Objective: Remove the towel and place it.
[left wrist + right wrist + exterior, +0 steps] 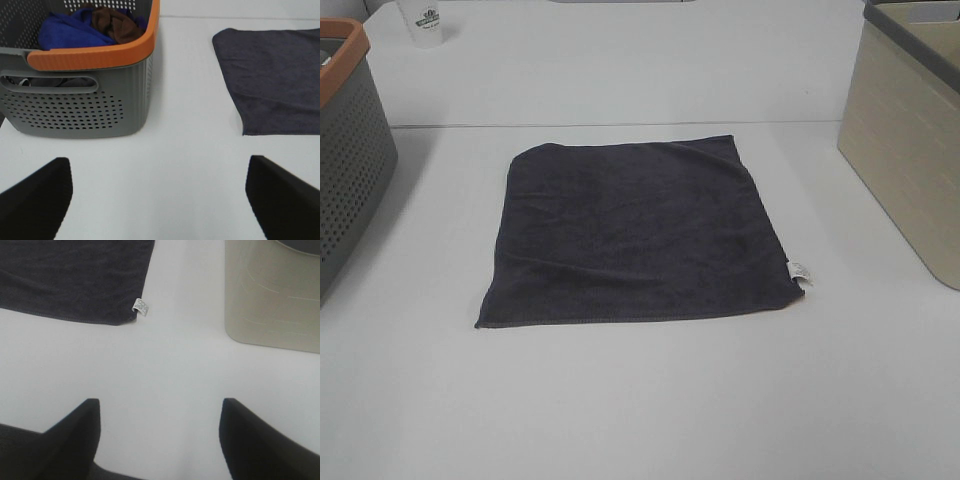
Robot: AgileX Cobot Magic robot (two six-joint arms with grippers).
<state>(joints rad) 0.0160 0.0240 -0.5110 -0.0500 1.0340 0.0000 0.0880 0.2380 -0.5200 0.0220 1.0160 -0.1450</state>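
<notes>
The dark charcoal towel [635, 235] lies flat and spread out in the middle of the white table, its small white tag [798, 272] at the front right corner. Neither gripper shows in the exterior high view. In the left wrist view my left gripper [160, 197] stands open over bare table, with the towel's corner [275, 80] ahead of it and apart from it. My right gripper [160, 435] is also open with nothing between its fingers; the towel [75, 277] and its tag [140, 306] lie ahead of it, untouched.
A grey perforated basket with an orange rim [345, 150] stands at the left, holding blue and brown cloths [95, 25]. A beige bin [910, 150] stands at the right. A white cup [426, 20] sits at the far left back.
</notes>
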